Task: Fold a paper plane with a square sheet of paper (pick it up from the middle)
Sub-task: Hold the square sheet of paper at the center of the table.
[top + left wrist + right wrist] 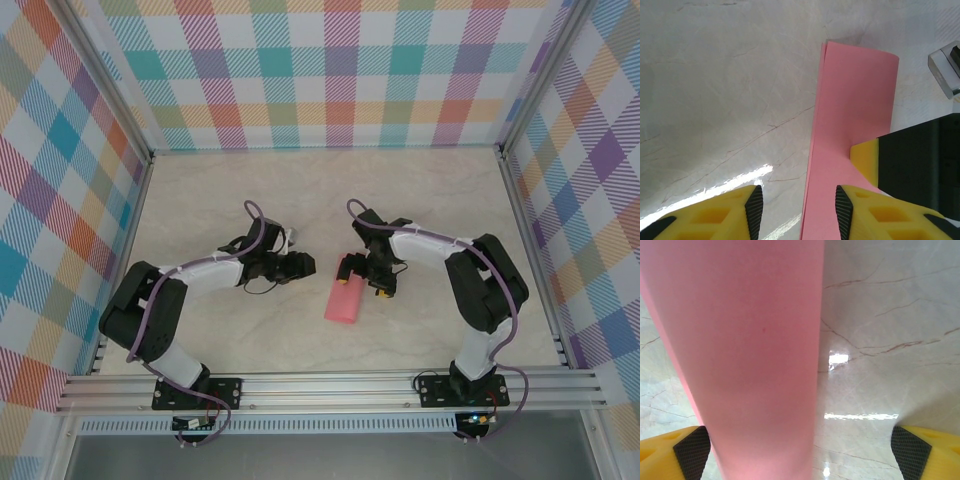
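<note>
While both claws stand released, the square sheet of paper (342,302), folded to a narrow strip, lies on the table (230,190) between them. Align the left gripper (798,210) squarely with the strip's long edge before closing; steady the far end with the right gripper (800,452). The long axis runs near-to-far, the far end leaning slightly right.

arms (205,270): white links, black joints | cables (262,230): purple | gripper fingers (710,217): yellow | pads (754,210): black, ribbed

Bright light glares off table (860,416); close paper (750,365) seems blurred.
</note>
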Robot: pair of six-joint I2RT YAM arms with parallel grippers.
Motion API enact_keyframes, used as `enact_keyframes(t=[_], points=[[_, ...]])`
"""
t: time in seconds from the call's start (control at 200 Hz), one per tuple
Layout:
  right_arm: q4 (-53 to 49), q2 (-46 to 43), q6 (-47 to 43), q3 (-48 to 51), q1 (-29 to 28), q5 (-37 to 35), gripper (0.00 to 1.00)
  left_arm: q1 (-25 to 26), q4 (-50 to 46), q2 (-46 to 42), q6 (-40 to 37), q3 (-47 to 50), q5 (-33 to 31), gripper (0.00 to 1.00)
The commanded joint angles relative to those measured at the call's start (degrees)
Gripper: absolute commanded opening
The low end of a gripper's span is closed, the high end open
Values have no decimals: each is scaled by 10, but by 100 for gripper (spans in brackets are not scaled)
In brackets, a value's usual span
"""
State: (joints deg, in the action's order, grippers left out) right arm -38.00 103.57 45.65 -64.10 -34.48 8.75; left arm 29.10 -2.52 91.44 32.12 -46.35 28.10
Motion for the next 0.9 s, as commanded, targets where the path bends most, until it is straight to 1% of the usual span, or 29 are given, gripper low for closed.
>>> enact_keyframes(t=[0.0,0.15,0.35,0.4,0.895], points=[[19,37,-9,3,-7,-2,99,12,14,13,-1,-18,13,42],[1,49,-23,-8,-8,-6,100,19,17,27,0,-24,14,36],[0,60,-20,-7,-8,-11,100,26,30,54,10,-34,28,21],[-1,62,-20,-8,-8,-12,100,29,32,62,12,-37,33,18],[-12,80,-21,-9,-8,-27,100,54,38,107,15,-58,53,9]])
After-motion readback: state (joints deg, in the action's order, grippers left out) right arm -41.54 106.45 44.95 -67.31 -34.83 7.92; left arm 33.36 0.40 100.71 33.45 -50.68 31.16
